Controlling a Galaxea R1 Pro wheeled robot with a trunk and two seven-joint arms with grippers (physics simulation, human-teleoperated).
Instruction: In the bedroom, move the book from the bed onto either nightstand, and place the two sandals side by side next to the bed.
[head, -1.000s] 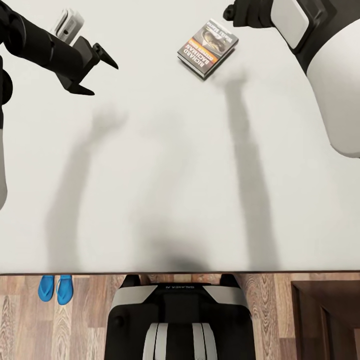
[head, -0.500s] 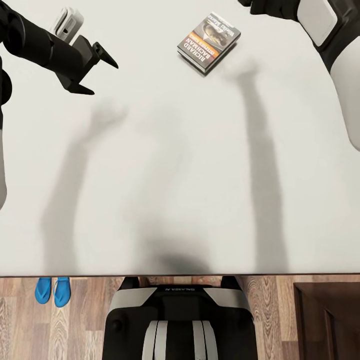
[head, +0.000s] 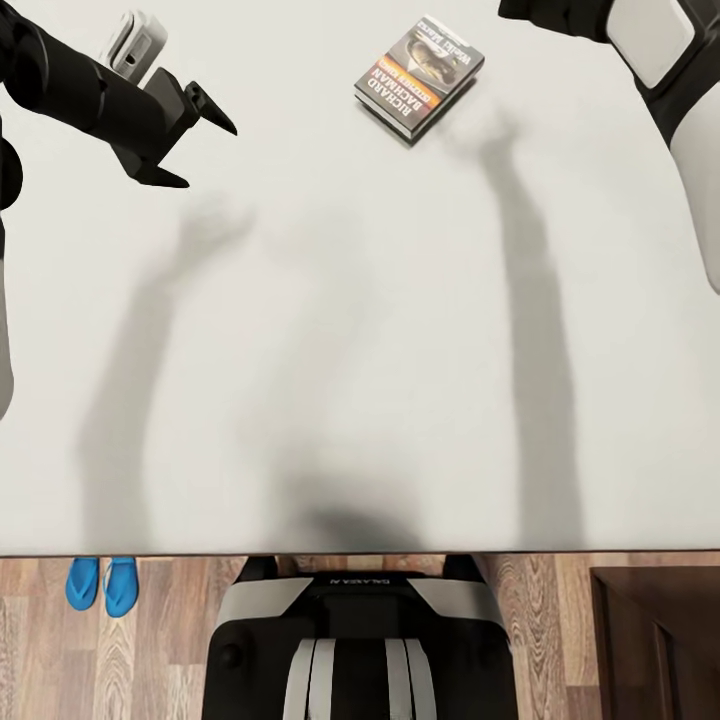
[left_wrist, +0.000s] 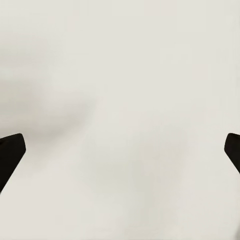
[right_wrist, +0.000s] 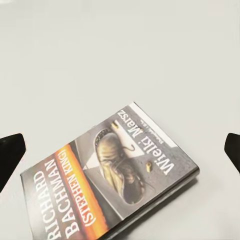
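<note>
a: biggest first — the bed (head: 330, 330), white top under both our arms. we're parked at its near edge so we can reach across.

b: nightstand (head: 655, 640) sits by our right side on the floor, nothing on it yet.

a: left gripper (head: 190, 140) hangs over bare mattress, fingers apart, holding nothing — prob just parked.

b: right gripper (right_wrist: 120, 150) is spread wide too, w/ the book (head: 418, 75) flat on the bed between the tips, not touched.

a: sandals (head: 102, 585) lie side by side on the floor by the bed edge — that part looks done.
</note>
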